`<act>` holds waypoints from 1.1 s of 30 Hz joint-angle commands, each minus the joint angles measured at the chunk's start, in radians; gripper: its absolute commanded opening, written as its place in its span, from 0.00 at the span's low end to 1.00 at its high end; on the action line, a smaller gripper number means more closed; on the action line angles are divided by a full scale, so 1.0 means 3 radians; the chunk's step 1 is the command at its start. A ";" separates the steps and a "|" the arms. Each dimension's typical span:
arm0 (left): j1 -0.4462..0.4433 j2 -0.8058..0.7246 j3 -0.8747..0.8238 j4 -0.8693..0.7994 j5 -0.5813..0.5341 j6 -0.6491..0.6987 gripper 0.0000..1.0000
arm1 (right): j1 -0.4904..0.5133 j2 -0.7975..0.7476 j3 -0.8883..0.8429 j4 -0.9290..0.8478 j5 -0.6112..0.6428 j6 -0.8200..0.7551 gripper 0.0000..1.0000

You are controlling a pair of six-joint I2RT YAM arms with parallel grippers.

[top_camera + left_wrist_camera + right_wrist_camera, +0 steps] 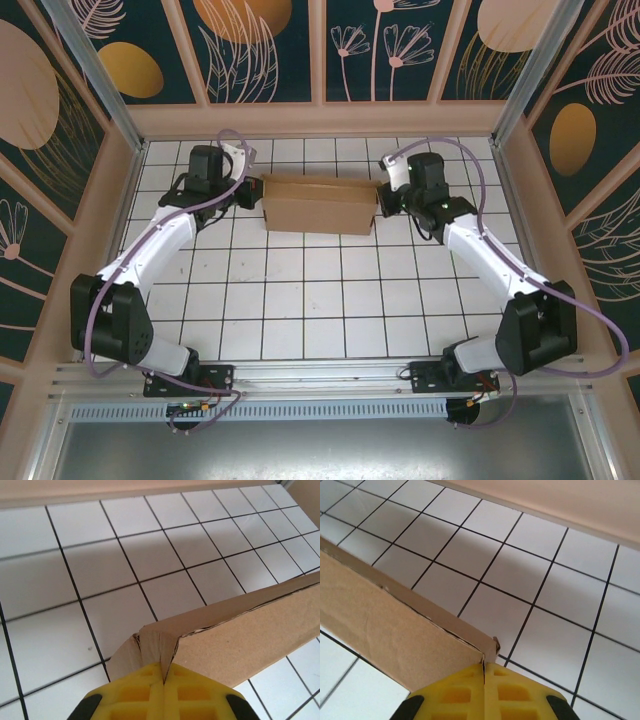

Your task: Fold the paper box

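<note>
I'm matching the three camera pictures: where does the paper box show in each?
Top external: paper box at upper centre.
Left wrist: paper box lower right, corner pinched in the shut left hand.
Right wrist: paper box left and lower centre, corner pinched in the shut right hand.
Shared landmark: the white tiled table with black grid lines.

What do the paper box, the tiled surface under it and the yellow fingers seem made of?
The paper box: matte brown cardboard, with a raw, layered cut edge. The tiled surface: smooth white squares with thin dark lines; ceramic or printed sheet, unclear. The yellow fingers: likely moulded plastic or rubber, with recessed pockets.
</note>
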 commanded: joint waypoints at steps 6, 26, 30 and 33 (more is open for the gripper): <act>-0.0100 0.0478 0.0626 -0.0618 0.0235 -0.0689 0.00 | 0.0044 0.0593 0.0890 -0.0876 -0.0229 0.0883 0.00; -0.0126 0.0507 0.0719 -0.0819 0.0013 -0.0948 0.00 | -0.0136 0.0614 0.0951 -0.0883 -0.0448 0.1921 0.00; -0.0126 0.0496 0.0742 -0.0839 -0.0030 -0.0924 0.00 | -0.0131 0.0628 0.0927 -0.0867 -0.0476 0.2003 0.00; -0.0126 0.0491 0.0732 -0.0842 -0.0043 -0.0898 0.00 | -0.0116 0.0593 0.0821 -0.0813 -0.0418 0.1957 0.00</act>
